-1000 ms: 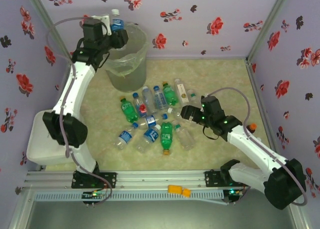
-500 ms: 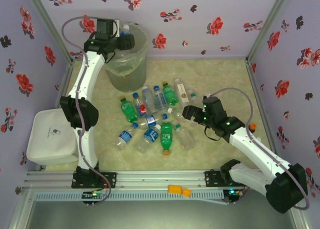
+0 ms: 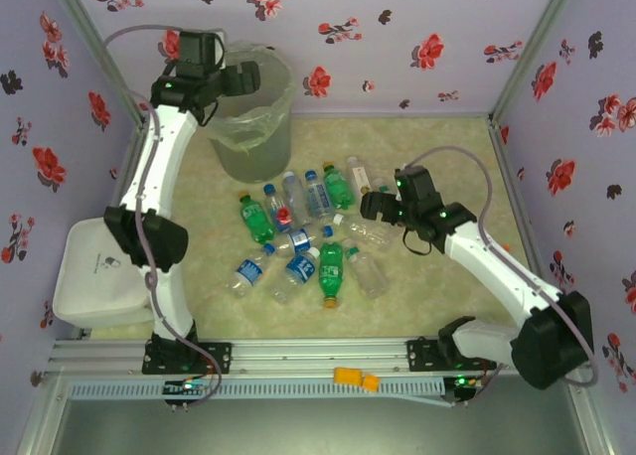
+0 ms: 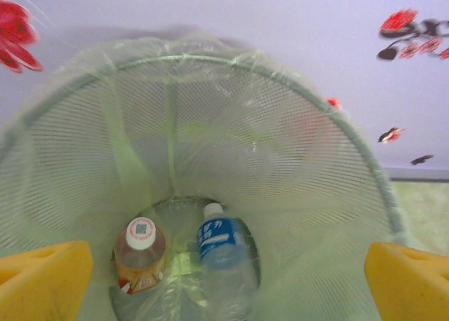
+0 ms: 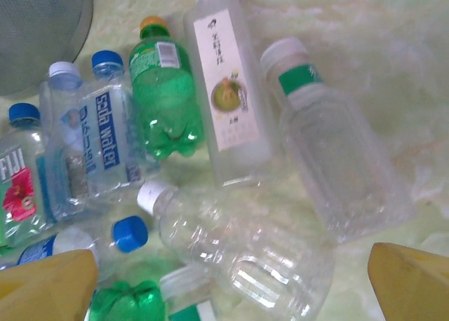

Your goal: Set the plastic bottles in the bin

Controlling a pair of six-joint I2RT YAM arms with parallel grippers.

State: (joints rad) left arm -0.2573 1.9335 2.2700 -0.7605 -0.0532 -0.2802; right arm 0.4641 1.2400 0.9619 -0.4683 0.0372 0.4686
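I read left gripper [image 3: 241, 77] at upper left of top view, over bin [image 3: 248, 142] mouth, jaws spread, nothing held: position suits drop. At bin bottom: blue-labelled bottle [image 4: 220, 242], orange-brown labelled bottle [image 4: 140, 256]. Right gripper [image 3: 370, 209] right of centre, jaws released, empty, poised above clear bottle [image 5: 242, 254] at right edge of floor pile [image 3: 303, 238]. Open room: bare mat [image 3: 447, 157] right of pile. Bin rim close to left gripper; I judge lift needed first

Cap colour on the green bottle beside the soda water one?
Orange. The cap on the green bottle shows best in the right wrist view.
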